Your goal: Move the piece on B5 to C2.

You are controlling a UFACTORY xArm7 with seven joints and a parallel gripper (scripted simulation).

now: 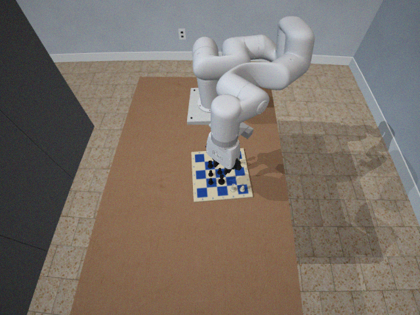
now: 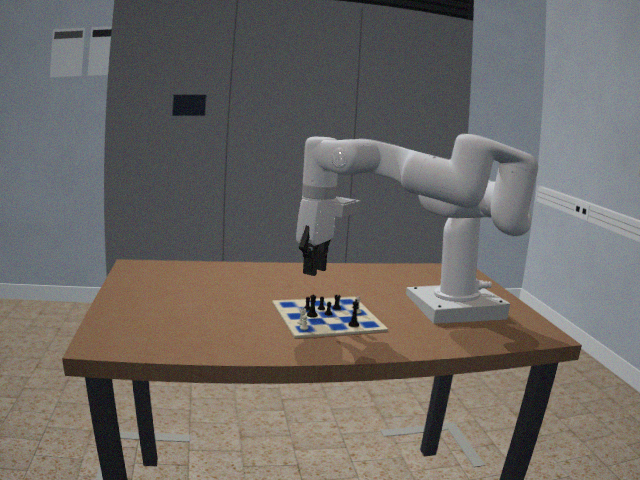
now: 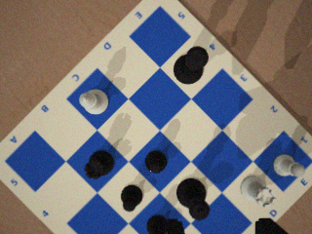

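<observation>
Well below the claw (image 2: pixel 313 264), black piece (image 3: pixel 191 191) stands upright on C2; B5 (image 3: pixel 65 129) bare. Claw part-open, holding nothing. Move looks done.

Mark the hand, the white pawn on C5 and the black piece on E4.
hand (image 2: pixel 313 269): exterior view, between its dark fingertips.
white pawn on C5 (image 3: pixel 97 103): wrist view, its base.
black piece on E4 (image 3: pixel 186 69): wrist view, its base.
</observation>
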